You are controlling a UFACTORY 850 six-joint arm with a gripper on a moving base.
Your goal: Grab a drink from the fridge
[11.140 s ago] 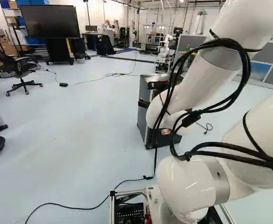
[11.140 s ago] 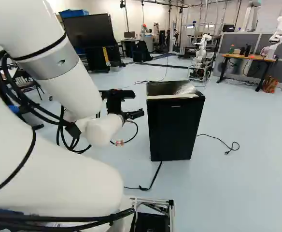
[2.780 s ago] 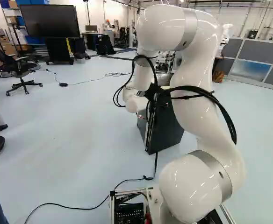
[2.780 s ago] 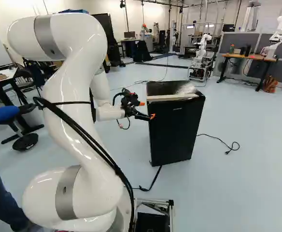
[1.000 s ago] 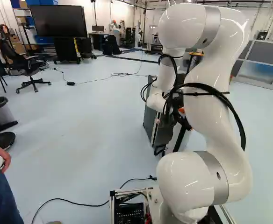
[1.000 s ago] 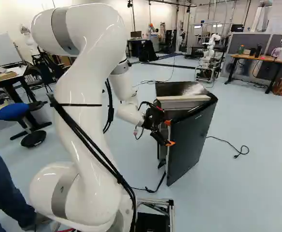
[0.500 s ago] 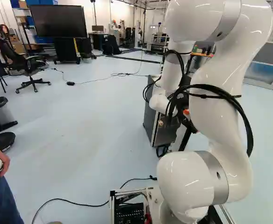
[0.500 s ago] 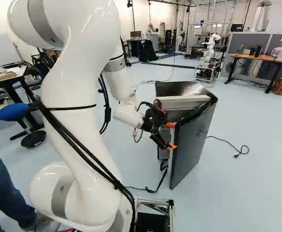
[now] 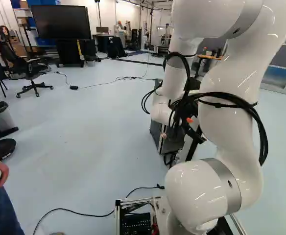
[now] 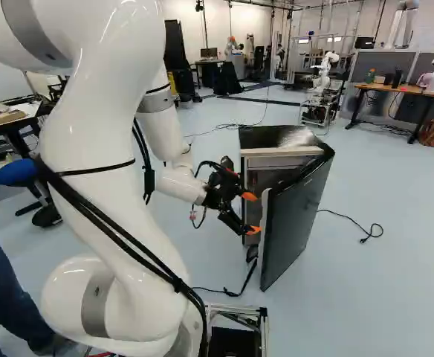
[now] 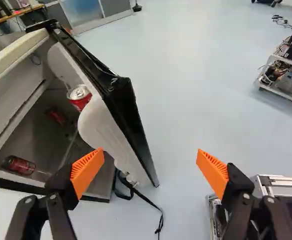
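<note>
While the fridge door stands ajar, gap showing, pincer wide near door edge

In left base view, looks ahead and slightly down from behind the arm, to its left, towards the fridge. In right base view, faces likewise from the arm's right; shares arm and fridge with the former. In wrist view, looks down along the claw, close to the open door, towards the base frame; shares door with right base view
</note>
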